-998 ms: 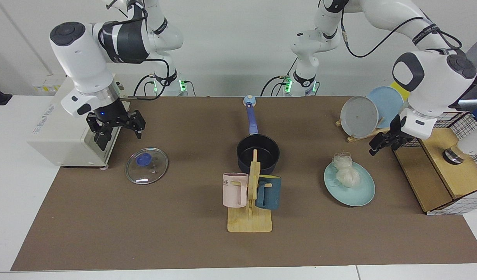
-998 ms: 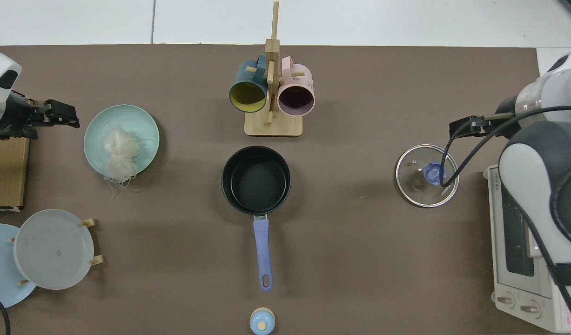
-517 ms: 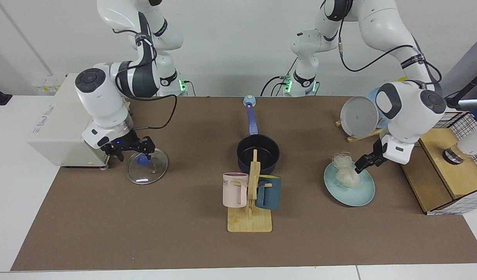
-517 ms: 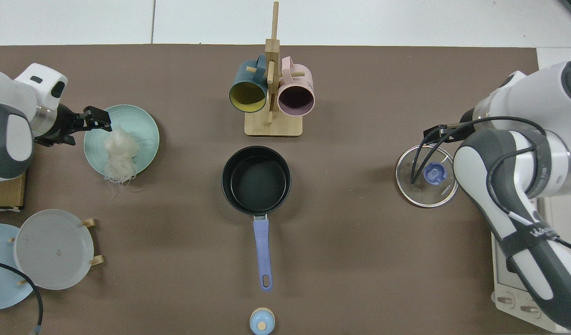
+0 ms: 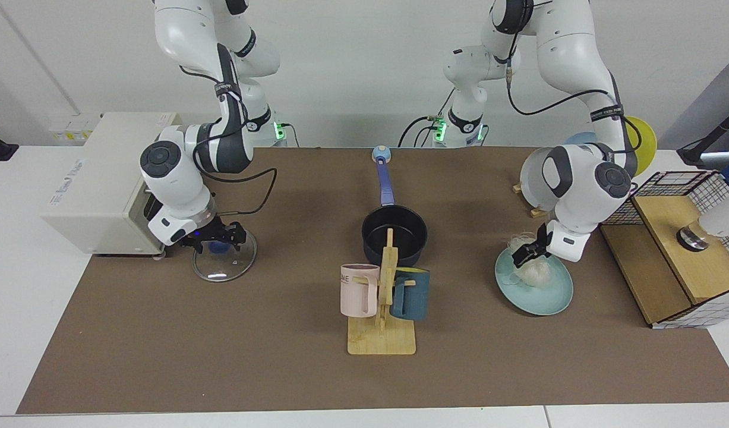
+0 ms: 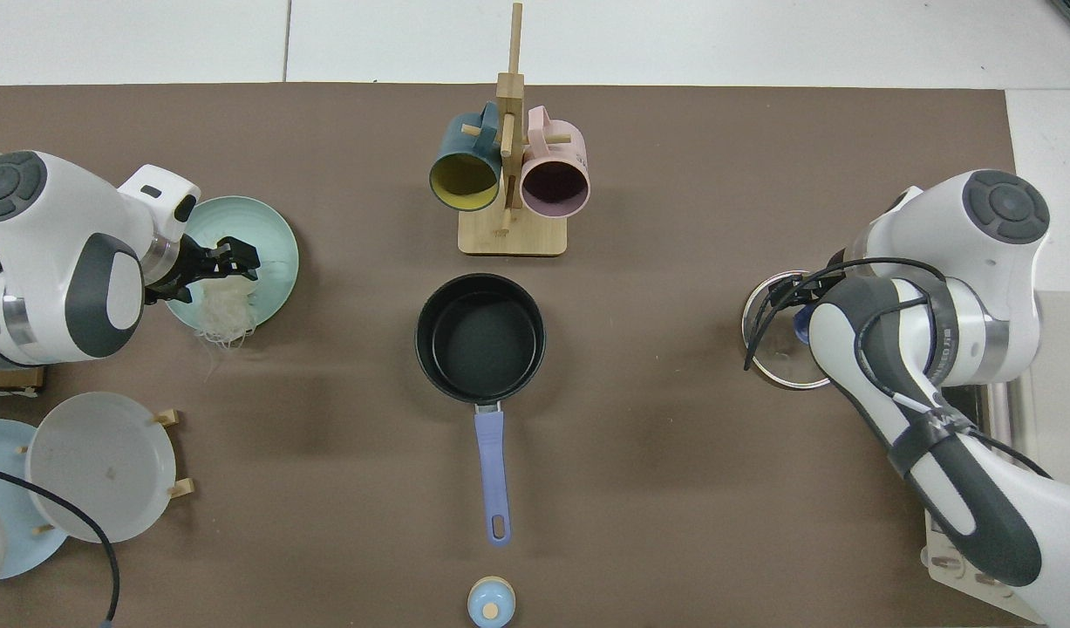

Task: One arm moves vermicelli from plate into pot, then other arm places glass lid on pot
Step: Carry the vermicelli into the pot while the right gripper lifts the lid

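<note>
The vermicelli (image 5: 537,273) (image 6: 225,307) lies as a whitish tangle on the light teal plate (image 5: 545,300) (image 6: 277,249). My left gripper (image 5: 527,254) (image 6: 235,262) is down on the top of that tangle, open, with its fingers astride the noodles. The black pot (image 5: 379,233) (image 6: 480,336) stands empty mid-table, its blue handle (image 5: 385,185) (image 6: 491,471) pointing toward the arm bases. The glass lid (image 5: 224,266) (image 6: 766,349) lies flat on the mat. My right gripper (image 5: 221,236) (image 6: 792,294) is lowered over its blue knob, open, one finger on each side; the arm hides much of the lid from above.
A wooden mug rack (image 5: 382,333) (image 6: 510,235) with a pink mug (image 5: 358,291) and a dark blue mug (image 5: 412,294) stands just in front of the pot. Grey and sky-blue plates (image 5: 545,178) lean in a stand. A white toaster oven (image 5: 97,178) and a wooden box (image 5: 679,261) flank the mat.
Both arms came down and inward. The left gripper moved from beside the plate onto the vermicelli. The right gripper dropped almost straight down to the lid's knob.
</note>
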Robot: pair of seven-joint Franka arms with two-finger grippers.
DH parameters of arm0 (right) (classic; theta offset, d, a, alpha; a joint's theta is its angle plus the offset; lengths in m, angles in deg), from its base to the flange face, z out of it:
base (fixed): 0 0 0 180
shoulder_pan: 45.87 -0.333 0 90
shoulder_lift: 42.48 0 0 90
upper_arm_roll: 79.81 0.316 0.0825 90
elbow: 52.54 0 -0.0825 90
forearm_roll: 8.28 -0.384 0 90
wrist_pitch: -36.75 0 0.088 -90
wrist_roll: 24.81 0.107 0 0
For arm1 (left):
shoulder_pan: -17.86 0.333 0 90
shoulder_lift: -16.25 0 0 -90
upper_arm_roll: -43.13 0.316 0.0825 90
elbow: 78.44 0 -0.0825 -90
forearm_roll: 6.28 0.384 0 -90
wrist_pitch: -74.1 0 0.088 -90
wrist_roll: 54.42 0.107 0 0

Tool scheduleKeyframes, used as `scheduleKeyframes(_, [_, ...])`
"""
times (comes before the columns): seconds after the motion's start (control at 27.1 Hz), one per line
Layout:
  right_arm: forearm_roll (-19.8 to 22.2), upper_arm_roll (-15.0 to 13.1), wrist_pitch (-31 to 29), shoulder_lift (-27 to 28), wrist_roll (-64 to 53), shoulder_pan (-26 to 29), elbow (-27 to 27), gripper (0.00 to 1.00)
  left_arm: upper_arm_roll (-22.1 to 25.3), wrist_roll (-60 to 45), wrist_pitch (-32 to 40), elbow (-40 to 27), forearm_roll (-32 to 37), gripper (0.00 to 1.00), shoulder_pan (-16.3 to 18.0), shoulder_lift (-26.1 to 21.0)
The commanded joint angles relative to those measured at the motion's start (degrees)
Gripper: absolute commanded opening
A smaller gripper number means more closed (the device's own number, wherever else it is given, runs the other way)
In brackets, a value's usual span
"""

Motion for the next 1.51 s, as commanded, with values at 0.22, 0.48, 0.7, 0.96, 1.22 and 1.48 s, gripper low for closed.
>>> scheduleKeyframes(0.22, [1.62, 0.19, -5.16, 0.06, -6.00, 1.37, -4.55, 1.00, 0.15, -2.92, -4.74, -1.32, 1.56, 0.96, -0.05, -2.08])
scheduleKeyframes(0.48, [2.15, 0.19, -5.08, -0.29, -6.80, 1.98, -5.60, 1.00, 0.06, -2.31, -2.03, -0.01, 1.12, 0.00, 0.47, -1.99])
scheduleKeyframes(0.7, [3.12, 0.10, -4.19, -0.64, -7.76, 1.63, -6.66, 1.00, -0.02, -3.01, 7.64, 7.11, 0.77, 0.00, 0.47, -1.47])
scheduleKeyframes(0.96, [4.26, 0.19, -2.88, -0.03, -7.76, 1.89, -6.84, 1.00, -0.20, -5.91, 14.14, 8.08, -1.33, 0.00, 0.30, 4.42])
scheduleKeyframes(1.22, [4.26, 0.19, -1.47, -0.03, -7.85, 1.98, -6.57, 0.98, -1.34, -7.23, 21.00, 7.73, -4.06, 0.00, -0.05, 11.36])
scheduleKeyframes(1.48, [4.26, 0.19, -0.85, -0.03, -7.76, 1.37, -6.48, 0.53, -3.27, -8.46, 26.63, 5.81, -8.28, 0.00, -0.14, 18.48])
